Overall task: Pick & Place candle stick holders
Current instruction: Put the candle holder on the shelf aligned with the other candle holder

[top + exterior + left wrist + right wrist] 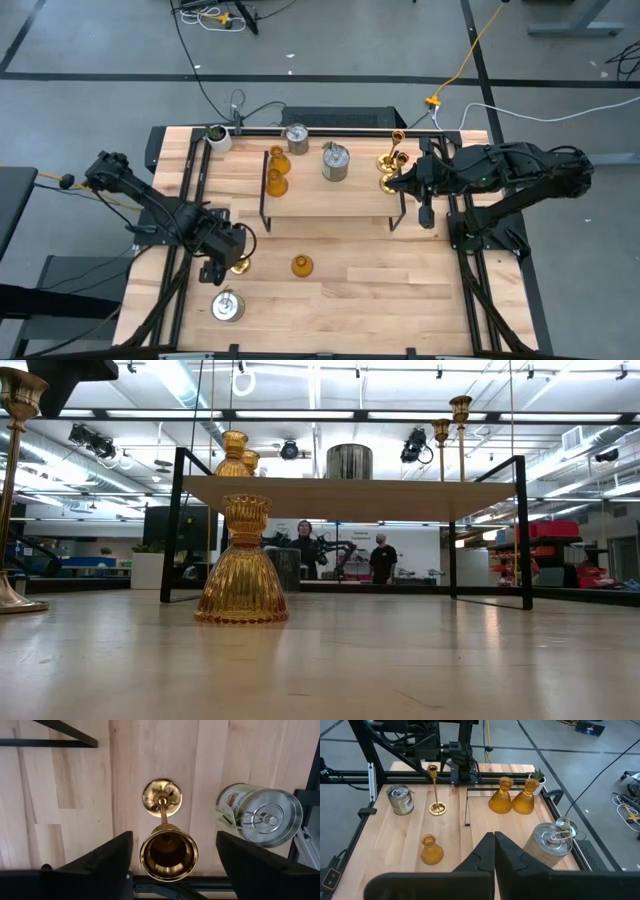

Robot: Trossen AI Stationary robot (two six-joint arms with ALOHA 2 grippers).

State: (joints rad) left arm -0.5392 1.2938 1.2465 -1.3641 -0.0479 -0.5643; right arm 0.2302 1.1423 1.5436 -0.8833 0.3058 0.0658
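A tall gold candle holder [162,827] stands upright on the wooden table [380,290], on the left side, near the front. The left gripper [224,251] is right over it. Its two dark fingers [102,860] are spread wide, one on each side of the gold cup, and they do not touch it. It is not holding anything.

Just in front of the gold one stands a silver can holder [227,306]. To the right of the gripper, out in the open, stands a small amber holder [301,265].

Farther back is a wooden rack [330,195] with black wire sides. On it stand two more amber holders [277,168] at the left, a silver can holder [336,162] in the middle, and gold holders [390,170] at the right end. Another silver can [296,137] stands at the rack's far edge. A small whitish cup [217,137] with green stuff sits at the far left corner.

The right gripper [423,213] hangs by the right end of the rack. Its fingers [485,855] are pressed tight together with nothing between them.

Far behind the table, people [380,560] stand in the room.
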